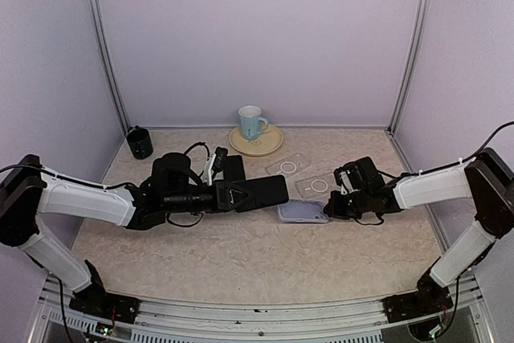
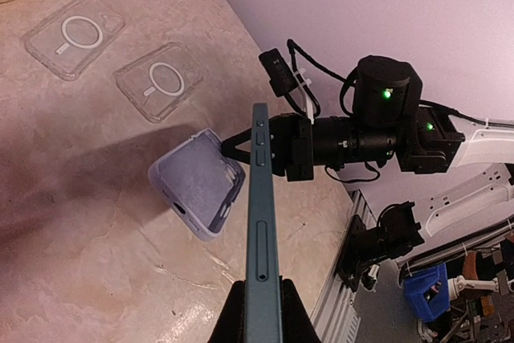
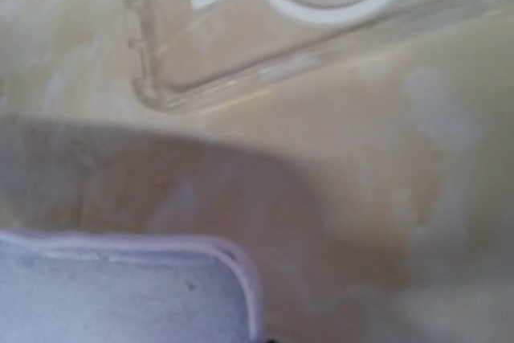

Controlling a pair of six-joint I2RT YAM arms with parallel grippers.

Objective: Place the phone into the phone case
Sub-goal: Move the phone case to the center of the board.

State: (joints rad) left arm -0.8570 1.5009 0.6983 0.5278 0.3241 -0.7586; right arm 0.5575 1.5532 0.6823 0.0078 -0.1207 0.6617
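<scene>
We see two robot arms meeting over a pale marbled table. The left gripper is clamped on one end of a dark phone, holding it out in the air towards the middle of the table. From the left wrist camera the phone shows edge-on, its side buttons facing us.

Just beside the phone's free end lies the lilac case, hollow side up. The right gripper is closed at the case's far end and appears to pinch its rim. The left wrist camera shows the case tilted, with a shadow under it. The phone is not in the case yet; the two are near but apart.

Two clear cases lie flat behind the lilac one. Further back, a mug stands on a plate, and a dark cup sits at the back left.

We judge the risks to be these:
- The phone is held by one end only, so pushing it against the rim could make it pivot or slip in the fingers.
- The right arm's grip on a thin, soft rim could let the case twist or pull free under pressure.
- If the phone comes in edge-on or crooked, a corner may catch the lip rather than seat.
- A wide sweep could knock the clear cases.
</scene>
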